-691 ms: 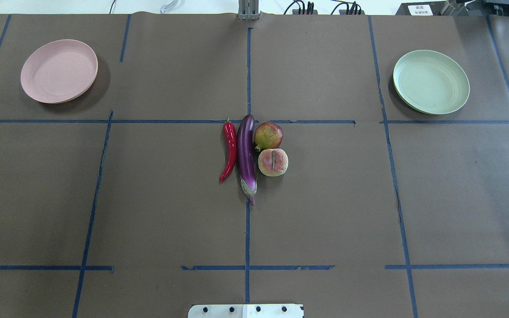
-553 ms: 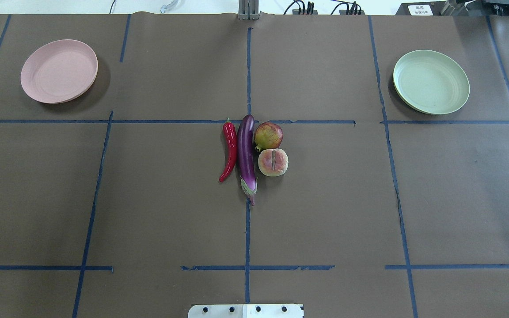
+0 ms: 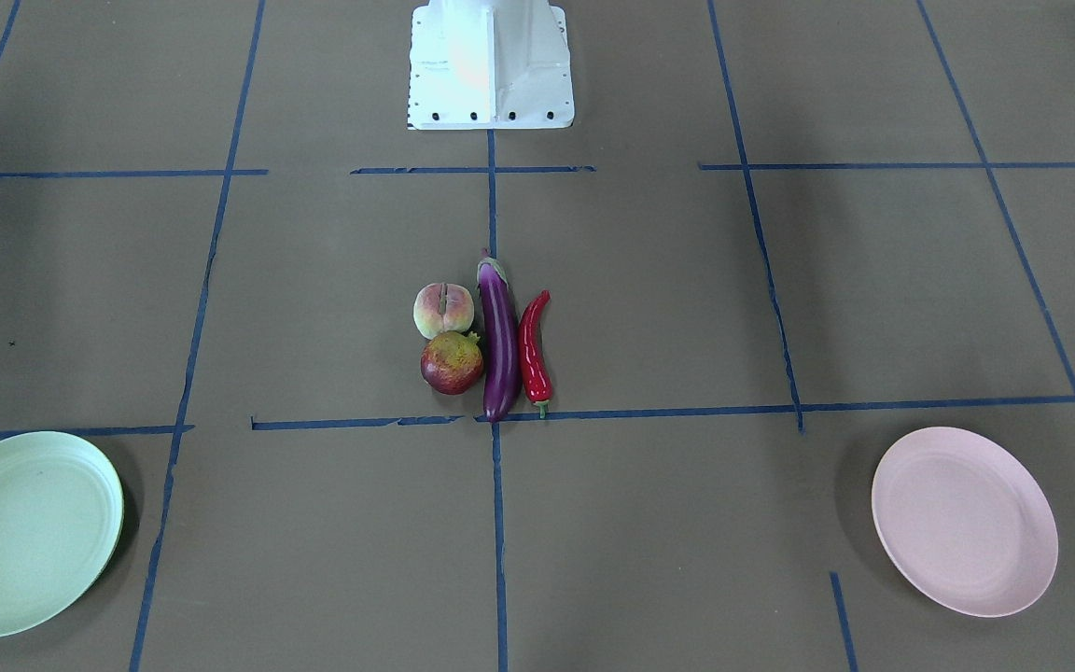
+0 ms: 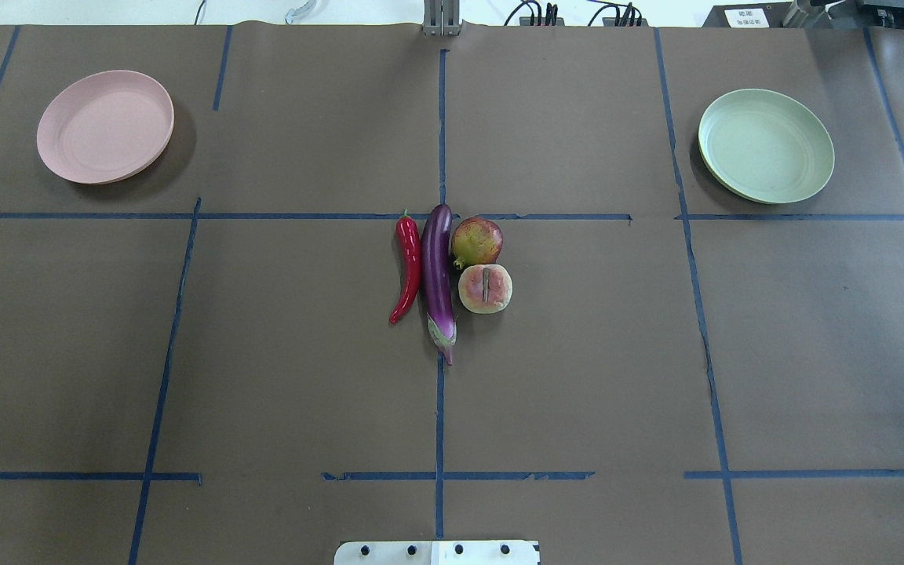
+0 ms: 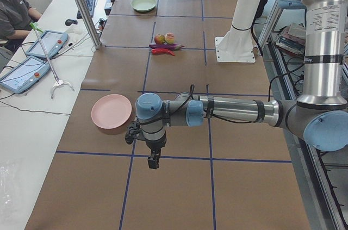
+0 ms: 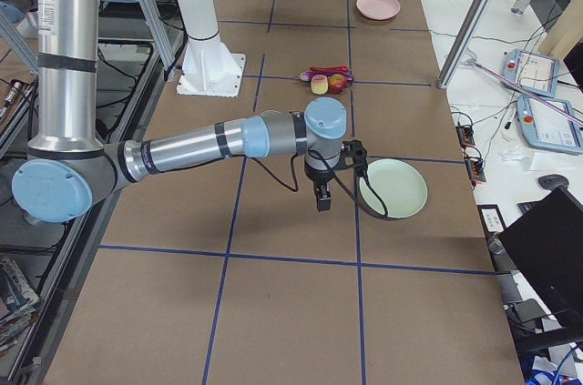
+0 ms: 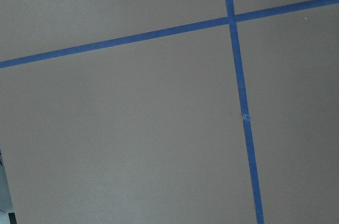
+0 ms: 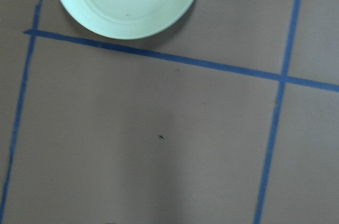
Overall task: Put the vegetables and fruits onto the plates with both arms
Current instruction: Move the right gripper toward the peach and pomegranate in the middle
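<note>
Front-facing: eggplant (image 3: pixel 499 347), chili pepper (image 3: pixel 533 348), peach (image 3: pixel 443 311), pomegranate (image 3: pixel 451 363) bunched at centre of table (image 3: pixel 780 280), well apart from green plate (image 3: pixel 24 532) near left and pink plate (image 3: pixel 964 521) near right.
Overhead: chili pepper close along eggplant's left side; on its right, pomegranate far, peach near.
Left-end view: left gripper (image 5: pixel 154 160) points down above table, just beside pink plate; cannot tell pincer state.
Right-end view: right gripper (image 6: pixel 322 198) points down just beside green plate; pincer likewise cannot tell.
Left wrist: blue tape (image 7: pixel 241 91) crossing on brown paper (image 7: pixel 132 128).
Right wrist: green plate at top, beyond tape line.
</note>
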Robot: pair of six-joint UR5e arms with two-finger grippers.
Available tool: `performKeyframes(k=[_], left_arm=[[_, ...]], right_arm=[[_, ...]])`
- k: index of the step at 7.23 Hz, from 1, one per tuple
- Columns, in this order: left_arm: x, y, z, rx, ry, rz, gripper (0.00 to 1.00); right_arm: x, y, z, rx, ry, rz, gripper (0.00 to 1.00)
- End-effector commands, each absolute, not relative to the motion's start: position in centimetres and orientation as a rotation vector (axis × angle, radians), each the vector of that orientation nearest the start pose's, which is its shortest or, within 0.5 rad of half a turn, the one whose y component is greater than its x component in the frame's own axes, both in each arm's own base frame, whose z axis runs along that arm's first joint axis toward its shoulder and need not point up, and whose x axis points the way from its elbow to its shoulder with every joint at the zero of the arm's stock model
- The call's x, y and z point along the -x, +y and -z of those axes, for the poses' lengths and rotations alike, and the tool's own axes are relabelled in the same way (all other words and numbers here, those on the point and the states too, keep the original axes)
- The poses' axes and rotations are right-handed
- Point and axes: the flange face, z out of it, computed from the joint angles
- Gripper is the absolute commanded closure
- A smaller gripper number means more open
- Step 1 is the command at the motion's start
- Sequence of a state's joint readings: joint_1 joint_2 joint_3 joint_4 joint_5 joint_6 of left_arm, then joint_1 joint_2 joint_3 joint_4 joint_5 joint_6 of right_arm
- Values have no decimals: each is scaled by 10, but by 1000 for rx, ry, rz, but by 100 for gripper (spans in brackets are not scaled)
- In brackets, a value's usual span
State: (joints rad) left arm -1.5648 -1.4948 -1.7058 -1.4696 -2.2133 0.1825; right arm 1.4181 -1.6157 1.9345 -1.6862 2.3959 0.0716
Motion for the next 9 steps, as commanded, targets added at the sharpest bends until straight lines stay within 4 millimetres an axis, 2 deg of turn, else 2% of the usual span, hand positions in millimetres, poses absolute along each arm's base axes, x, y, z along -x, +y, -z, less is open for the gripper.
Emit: performKeyframes(k=[1, 2, 3, 4, 6, 7, 8, 9], left_arm=[[69, -456, -647, -14, 645, -171, 0], [68, -456, -647, -13, 645, -174, 0], [67, -456, -647, -13, 645, -176, 0], [66, -456, -647, -12, 645, -179, 0], [66, -456, -647, -13, 646, -179, 0], [66, -456, -647, -12, 646, -179, 0], [66, -456, -647, -12, 646, -179, 0], [66, -457, -646, -15, 646, -180, 0]], right_arm=[[110, -511, -411, -94, -880, 136, 0], [149, -521, -367, -103, -891, 123, 0], [193, -522, -335, -100, -867, 70, 0], [249, -513, -303, -95, -852, 36, 0], [347, -480, -250, -87, -852, -1, 0], [382, -465, -229, -92, -851, -33, 0], [418, -452, -216, -108, -831, -68, 0], [454, -449, -206, -131, -804, -76, 0]])
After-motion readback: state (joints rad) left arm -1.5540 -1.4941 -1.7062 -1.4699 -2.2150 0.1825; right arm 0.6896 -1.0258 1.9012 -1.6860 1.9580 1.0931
